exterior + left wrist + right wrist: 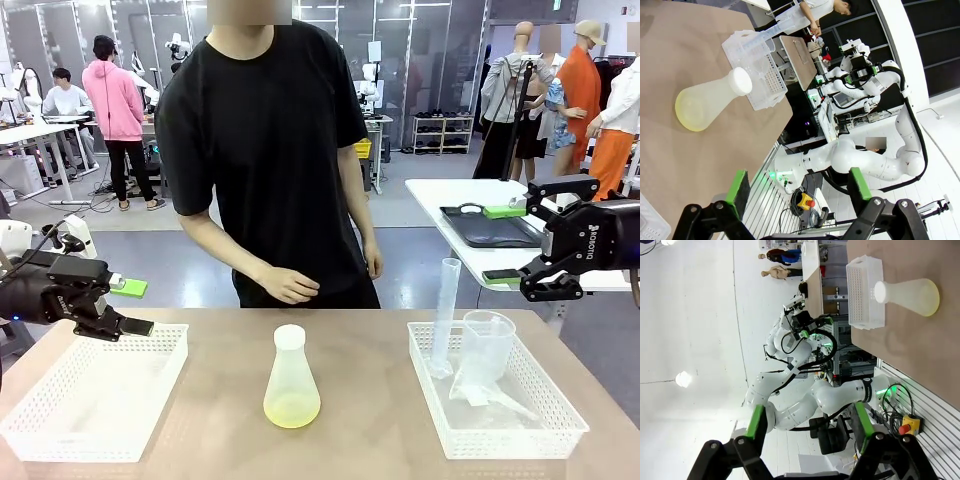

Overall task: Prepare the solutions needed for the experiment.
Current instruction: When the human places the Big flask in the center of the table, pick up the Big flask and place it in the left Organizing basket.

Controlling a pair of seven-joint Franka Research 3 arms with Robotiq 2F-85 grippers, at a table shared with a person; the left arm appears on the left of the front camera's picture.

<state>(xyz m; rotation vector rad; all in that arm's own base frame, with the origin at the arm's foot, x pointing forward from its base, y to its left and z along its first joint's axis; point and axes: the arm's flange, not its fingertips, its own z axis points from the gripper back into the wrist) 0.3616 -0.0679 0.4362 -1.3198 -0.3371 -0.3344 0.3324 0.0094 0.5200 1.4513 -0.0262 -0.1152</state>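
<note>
A whitish conical flask point(291, 380) stands upright at the middle of the table, with a shallow layer of pale yellow solution point(291, 409) in its bottom. My left gripper point(135, 307) hovers open above the far edge of the left basket, holding nothing. My right gripper point(503, 243) hangs open and holding nothing above the right basket's far side, well above the table. In the left wrist view the flask point(710, 102) lies far beyond the open left gripper point(798, 186). The right wrist view has the flask point(910, 295) far past the open right gripper point(809, 422).
A person in a black shirt stands at the far edge, one hand point(290, 285) held low over the table. The white basket point(100, 395) at left holds nothing. The basket point(560, 415) at right holds a tall measuring cylinder point(444, 315), a clear beaker point(487, 345) and other clear ware.
</note>
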